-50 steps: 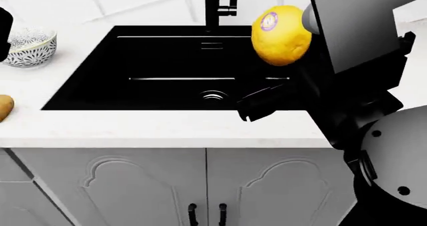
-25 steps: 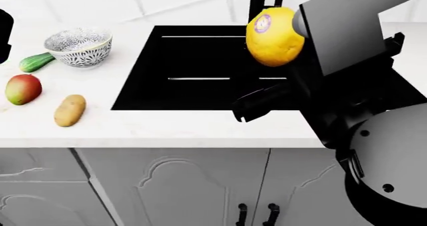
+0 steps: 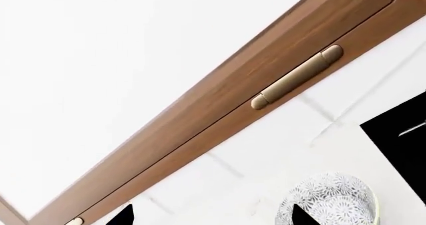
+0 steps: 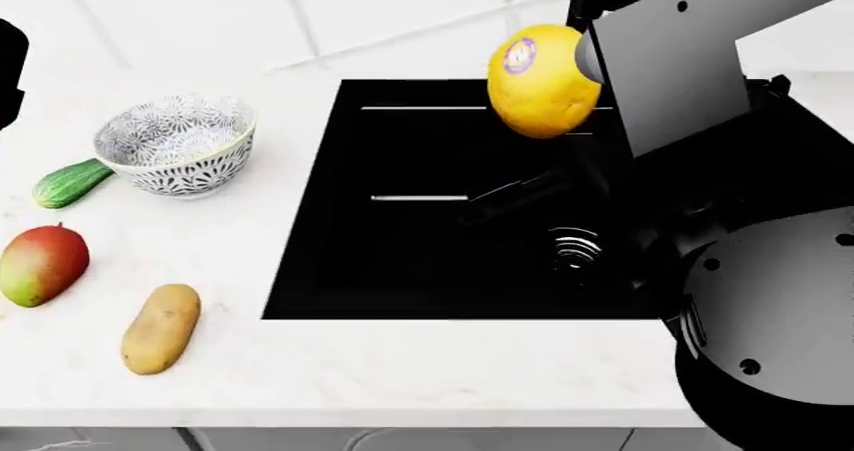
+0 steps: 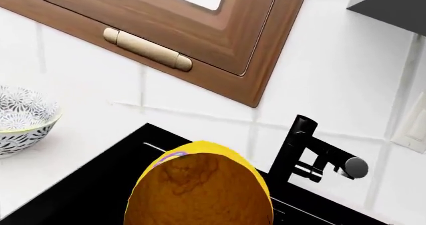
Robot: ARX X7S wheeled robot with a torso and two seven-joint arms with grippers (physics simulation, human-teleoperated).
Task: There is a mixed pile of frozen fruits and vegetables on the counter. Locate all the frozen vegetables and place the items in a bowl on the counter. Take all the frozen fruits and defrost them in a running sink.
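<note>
Jaws on the right arm grip the lemon (image 4: 543, 81), holding it up over the black sink (image 4: 400, 261), and the right wrist view is half filled by yellow peel with a round sticker on it. Left gripper: only two dark fingertips (image 3: 303, 216) show at the edge of its wrist view, so whether they are apart or together I cannot tell. Nearest on the white bench (image 4: 334, 371) lies the tan potato (image 4: 160, 327), then the red-green mango (image 4: 42, 263) just beyond it (both well apart from the basin). Farther back sits the floral bowl (image 4: 178, 143), with the dark-green cucumber (image 4: 70, 183) just beside it. Behind the sink stands the black faucet (image 5: 313, 152), and past that a wooden wall cabinet (image 5: 199, 30).
</note>
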